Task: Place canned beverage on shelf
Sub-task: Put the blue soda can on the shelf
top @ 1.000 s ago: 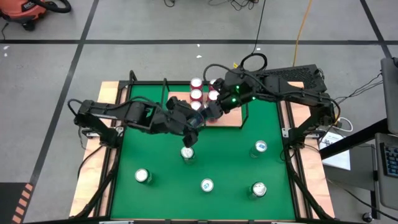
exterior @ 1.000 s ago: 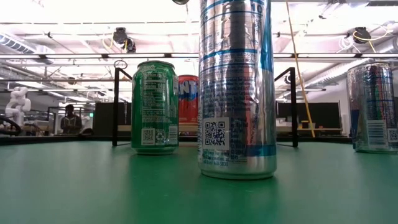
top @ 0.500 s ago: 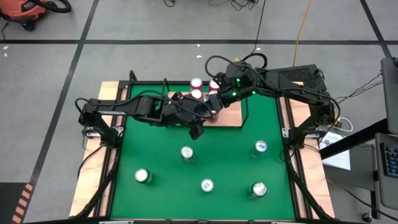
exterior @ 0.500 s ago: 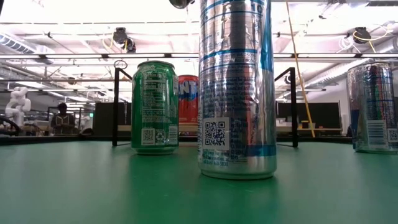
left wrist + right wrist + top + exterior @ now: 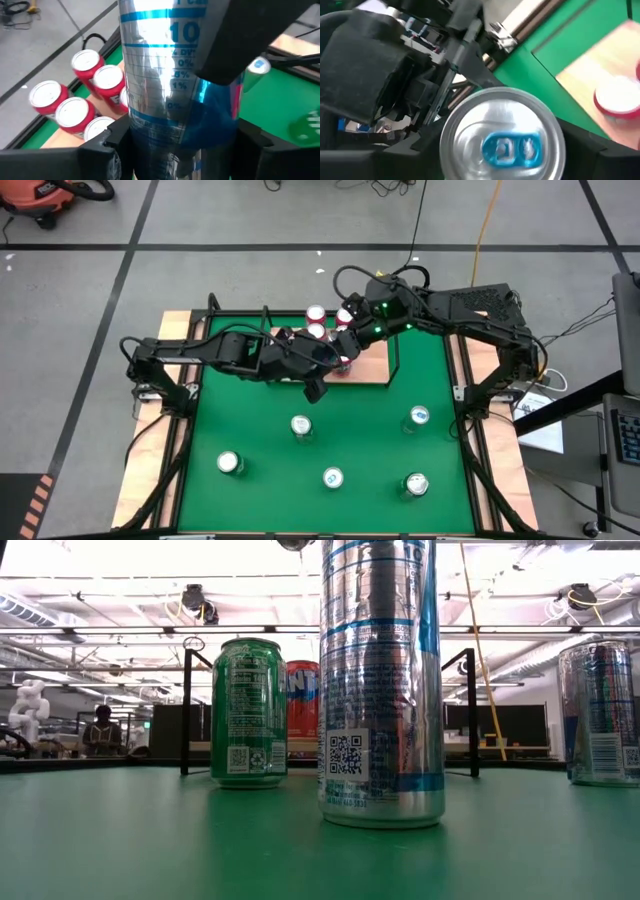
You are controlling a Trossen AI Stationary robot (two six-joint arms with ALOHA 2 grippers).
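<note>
My left gripper point(image 5: 175, 145) clamped on silver can point(image 5: 170, 85) | 6 red cans point(image 5: 75, 112) crowd shelf point(image 5: 372, 368) | my right gripper point(image 5: 343, 345) above them, grip unreadable.

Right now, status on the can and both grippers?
Left gripper shut on silver-blue can, by shelf. Right gripper close alongside. Red cans already on shelf.

Red cans point(image 5: 317, 330) crowd the back of the shelf point(image 5: 375, 368), and both arms meet over its front edge. On the green mat point(image 5: 250, 420), five cans point(image 5: 333, 477) stand well apart with open lanes between them.
</note>
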